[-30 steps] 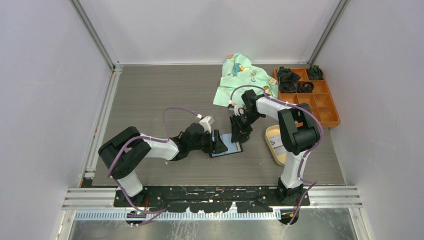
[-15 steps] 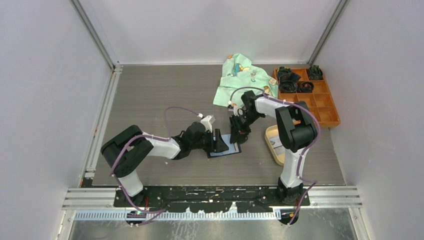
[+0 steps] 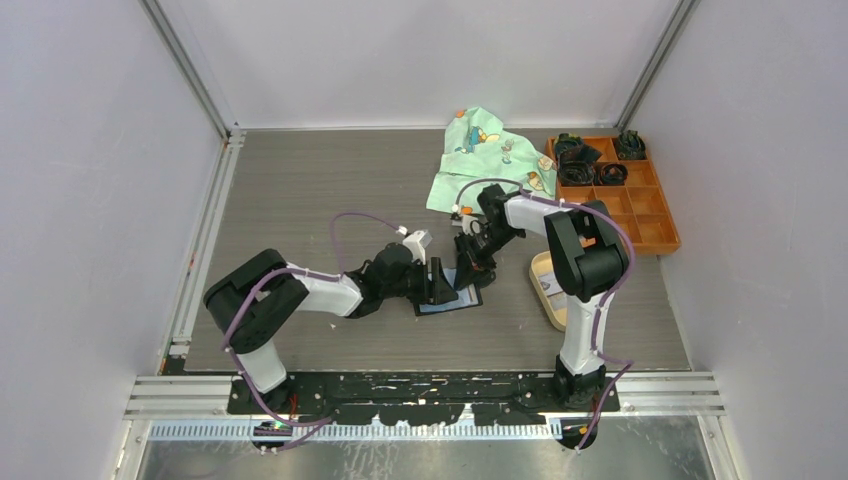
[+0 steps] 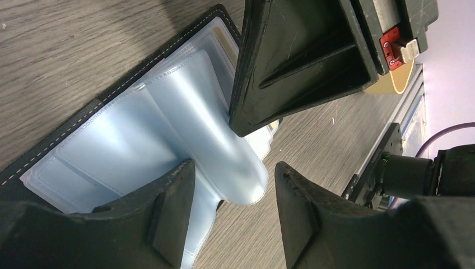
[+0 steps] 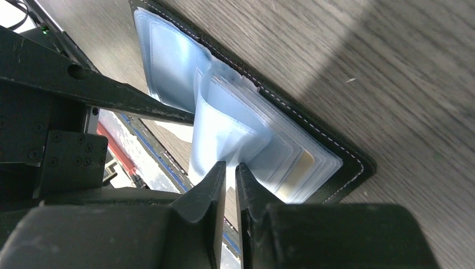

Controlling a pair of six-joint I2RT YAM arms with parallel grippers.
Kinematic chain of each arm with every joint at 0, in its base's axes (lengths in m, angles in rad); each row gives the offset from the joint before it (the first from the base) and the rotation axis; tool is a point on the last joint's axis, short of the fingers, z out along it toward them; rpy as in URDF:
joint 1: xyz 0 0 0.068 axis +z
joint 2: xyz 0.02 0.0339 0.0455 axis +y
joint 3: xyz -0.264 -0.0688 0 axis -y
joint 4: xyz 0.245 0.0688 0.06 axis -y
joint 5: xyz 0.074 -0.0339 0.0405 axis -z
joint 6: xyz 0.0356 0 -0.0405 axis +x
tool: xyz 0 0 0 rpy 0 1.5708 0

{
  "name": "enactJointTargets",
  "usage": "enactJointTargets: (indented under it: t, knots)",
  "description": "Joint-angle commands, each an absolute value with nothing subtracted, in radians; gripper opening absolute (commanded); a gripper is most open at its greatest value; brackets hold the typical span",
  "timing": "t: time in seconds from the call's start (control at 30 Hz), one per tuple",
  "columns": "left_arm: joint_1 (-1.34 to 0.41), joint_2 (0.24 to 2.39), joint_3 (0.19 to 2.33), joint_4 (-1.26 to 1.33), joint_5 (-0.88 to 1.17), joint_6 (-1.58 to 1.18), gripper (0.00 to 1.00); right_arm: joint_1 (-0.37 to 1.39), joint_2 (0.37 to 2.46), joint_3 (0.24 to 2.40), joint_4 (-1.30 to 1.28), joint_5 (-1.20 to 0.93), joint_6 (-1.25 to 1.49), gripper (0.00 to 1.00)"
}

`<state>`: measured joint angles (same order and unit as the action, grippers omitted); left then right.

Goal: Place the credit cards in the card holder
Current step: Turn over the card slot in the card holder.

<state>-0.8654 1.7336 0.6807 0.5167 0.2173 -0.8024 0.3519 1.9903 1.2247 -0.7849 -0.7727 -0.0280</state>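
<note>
Card holder (image 3: 452,300), the only one, lies open and face up on the table (image 3: 300,200), about midway between the left and right edges and nearer the near edge than the far one. Its long axis runs roughly along that near edge, with the right end turned slightly toward the far side. The black cover is underneath and a stack of clear sleeves fans upward.

My two grippers meet over it. My left gripper (image 4: 234,171) stands moderately wide and holds nothing, its fingers either side of the curled free end of one raised clear sleeve (image 4: 213,112). My right gripper (image 5: 231,167) has its jaws at a thin slit, tips at that sleeve's edge; whether they pinch it I cannot tell.

One yellowish card (image 5: 301,166) shows inside a sleeve lower in the stack. Credit cards (image 3: 552,286), pale with dark marks, lie in the single tan tray (image 3: 535,278) near the holder, toward the table's right edge; I cannot make out how many. One orange compartment box (image 3: 650,210) sits at the far right corner, with one printed green cloth (image 3: 480,150) beside it on its left.
</note>
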Motion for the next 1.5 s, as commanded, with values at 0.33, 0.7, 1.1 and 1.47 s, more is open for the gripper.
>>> enactJointTargets:
  t: [0.33,0.7,1.1,1.47]
  knots:
    - [-0.903,1.656,0.750,0.223,0.034,-0.642,0.54,0.357,2.033,1.228,-0.716,-0.992,0.022,0.22]
    - [-0.904,1.638,0.761,0.134,-0.047,-0.657,0.28,0.356,1.954,1.261,-0.783,-0.967,-0.084,0.23]
    - [-0.865,1.620,0.681,0.258,0.064,-0.745,0.31,0.370,1.836,1.210,-0.740,-0.568,-0.126,0.23]
    - [-0.822,1.574,0.587,0.334,0.106,-0.807,0.32,0.399,1.913,1.232,-0.762,-0.579,-0.118,0.26]
